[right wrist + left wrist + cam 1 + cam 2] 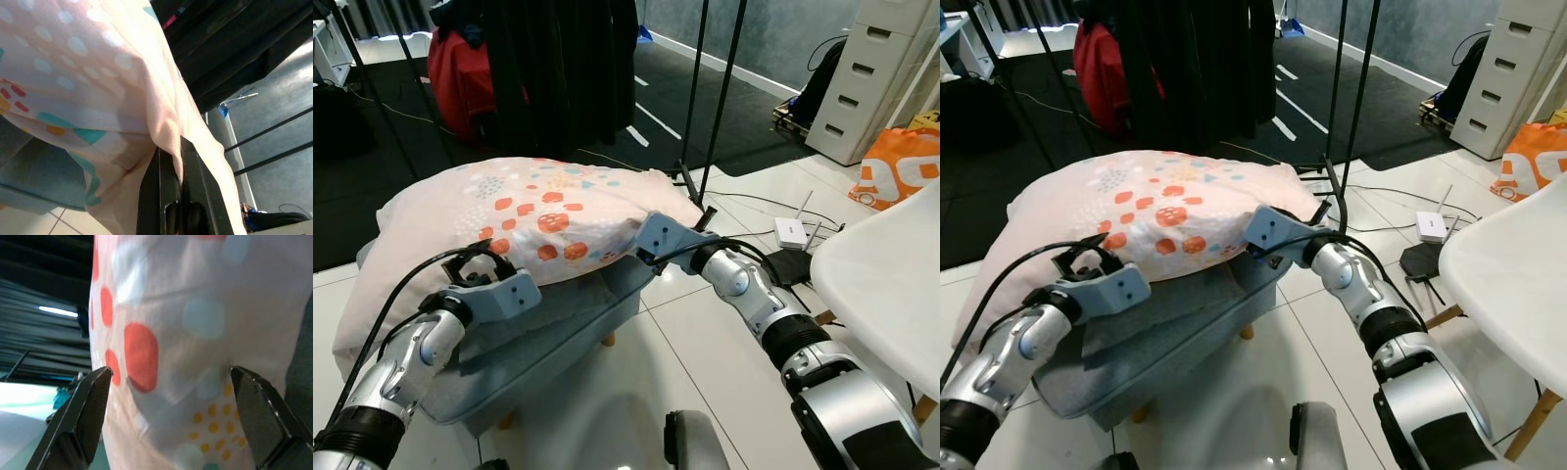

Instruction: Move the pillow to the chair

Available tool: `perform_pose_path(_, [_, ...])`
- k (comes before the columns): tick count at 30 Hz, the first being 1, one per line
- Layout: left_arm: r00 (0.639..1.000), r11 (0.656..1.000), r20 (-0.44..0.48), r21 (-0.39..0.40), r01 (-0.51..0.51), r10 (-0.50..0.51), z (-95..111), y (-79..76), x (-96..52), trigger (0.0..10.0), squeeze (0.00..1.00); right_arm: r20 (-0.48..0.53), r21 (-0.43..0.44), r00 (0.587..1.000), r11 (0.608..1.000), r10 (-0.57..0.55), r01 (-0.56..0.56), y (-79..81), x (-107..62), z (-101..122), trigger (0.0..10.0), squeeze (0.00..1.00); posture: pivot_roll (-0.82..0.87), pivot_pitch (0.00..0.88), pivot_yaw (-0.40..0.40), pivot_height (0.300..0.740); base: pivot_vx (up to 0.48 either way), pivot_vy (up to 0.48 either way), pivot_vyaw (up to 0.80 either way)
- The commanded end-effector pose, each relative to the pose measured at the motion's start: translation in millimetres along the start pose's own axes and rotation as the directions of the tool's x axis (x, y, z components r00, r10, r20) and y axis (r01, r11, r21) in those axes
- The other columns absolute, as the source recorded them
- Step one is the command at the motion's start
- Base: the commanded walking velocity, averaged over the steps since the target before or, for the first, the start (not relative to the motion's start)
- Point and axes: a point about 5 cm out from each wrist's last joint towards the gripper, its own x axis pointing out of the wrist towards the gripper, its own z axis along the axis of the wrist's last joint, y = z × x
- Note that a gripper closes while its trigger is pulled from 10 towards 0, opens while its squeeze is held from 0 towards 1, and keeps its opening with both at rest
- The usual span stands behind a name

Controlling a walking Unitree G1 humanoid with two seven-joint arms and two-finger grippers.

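One pillow (509, 220), pale pink with red and teal spots, lying on a grey padded footstool (563, 333) left of centre in the head views. Right hand (171, 161) already pinched shut on a fold of cover at the pillow's 3 o'clock edge, fabric bunched between the two black fingers. Left hand (171, 396) at about 7 o'clock on the pillow, fingers spread wide with spotted fabric between them, nothing gripped yet. Probably best to push that left hand in a bit deeper before closing, so as to grab stuffing and not just loose cover, then lift both sides together to keep the thing from sagging or sliding out of the thin right-side pinch. One white chair (886, 284), over at 3 o'clock, seat close by, so a short swing across once lifted. Also worth dodging: two black rack poles (720, 98) at 1 o'clock behind the pillow, one white router (791, 233) with cables on the floor, one orange bag (901, 166) and one white drawer unit (867, 78) further off at 2 o'clock.
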Motion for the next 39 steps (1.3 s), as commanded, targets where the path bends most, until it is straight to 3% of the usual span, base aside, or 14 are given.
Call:
perform_pose_path(1, [0.998,0.998,-0.051,0.05,0.024,-0.021,-11.6,-1.9,-0.1,10.0,1.0,0.012,0.025,0.999,0.999,-0.037,0.037,-7.7,-1.1,1.8,0.0,0.0,-0.16,0.112,-0.005,0.435,0.0,0.0,0.0])
perform_pose_path(2, [0.994,0.998,-0.106,0.06,0.025,-0.018,-21.2,-1.6,1.2,10.0,1.0,0.015,0.026,0.999,0.999,-0.036,0.035,-7.5,-1.7,2.1,0.0,0.0,-0.17,0.121,0.002,0.435,0.0,0.0,0.0])
perform_pose_path(4, [0.994,0.998,-0.106,0.06,0.025,-0.018,-21.2,-1.6,1.2,10.0,1.0,0.015,0.026,0.999,0.999,-0.036,0.035,-7.5,-1.7,2.1,0.0,0.0,-0.17,0.121,0.002,0.435,0.0,0.0,0.0])
perform_pose_path(6, [0.981,0.993,-0.184,0.09,0.071,-0.054,-35.7,-6.3,2.1,10.0,1.0,0.017,0.026,0.999,0.999,-0.035,0.035,-8.5,-3.4,1.6,0.0,0.0,-0.18,0.14,0.013,0.435,0.0,0.0,0.0])
perform_pose_path(11, [0.964,0.982,-0.244,0.128,0.142,-0.108,-47.1,-14.7,-1.2,10.0,1.0,0.012,0.024,0.999,0.999,-0.041,0.041,-11.5,-5.9,-0.2,0.0,0.0,-0.19,0.155,0.016,0.435,0.0,0.0,0.0])
perform_pose_path(17, [0.95,0.971,-0.299,0.183,0.151,-0.092,-58.3,-14.0,-6.1,10.0,1.0,0.011,0.024,0.999,0.999,-0.042,0.042,-12.3,-7.6,-0.8,0.0,0.0,-0.19,0.162,0.019,0.435,0.0,0.0,0.0])
perform_pose_path(18, [0.94,0.968,-0.333,0.203,0.144,-0.07,-64.9,-12.6,-8.9,10.0,0.2,0.012,0.023,0.999,0.999,-0.041,0.041,-12.6,-8.2,-0.6,0.0,0.0,-0.19,0.168,0.02,0.435,0.0,0.0,0.0])
perform_pose_path(19, [0.94,0.968,-0.333,0.203,0.144,-0.07,-64.9,-12.6,-8.9,10.0,0.2,0.012,0.023,0.999,0.999,-0.041,0.041,-12.6,-8.2,-0.6,0.0,0.0,-0.19,0.168,0.02,0.435,0.0,0.0,0.0])
perform_pose_path(20, [0.932,0.967,-0.358,0.212,0.14,-0.057,-69.5,-12.1,-10.7,10.0,0.0,0.014,0.023,0.999,0.999,-0.042,0.041,-13.0,-8.6,-0.2,0.0,0.0,-0.2,0.169,0.02,0.435,0.0,0.0,0.0])
perform_pose_path(27, [0.93,0.973,-0.366,0.219,0.069,0.016,-70.2,-9.9,-7.5,10.0,0.0,0.023,0.021,0.999,0.999,-0.042,0.042,-16.2,-9.2,2.4,0.0,0.0,-0.21,0.169,0.015,0.435,0.0,0.0,0.0])
perform_pose_path(28, [0.934,0.974,-0.355,0.222,0.036,0.047,-67.4,-9.3,-4.4,0.0,0.0,0.028,0.02,0.999,0.999,-0.042,0.041,-17.5,-9.4,3.5,0.0,0.0,-0.22,0.169,0.012,0.435,0.0,0.0,0.0])
perform_pose_path(39, [0.935,0.979,-0.343,0.2,-0.022,0.091,-59.6,-15.8,2.5,0.0,0.0,0.042,0.039,0.998,0.998,-0.044,0.042,-19.7,-9.1,8.9,0.0,0.0,-0.23,0.142,0.009,0.435,0.0,0.0,0.0])
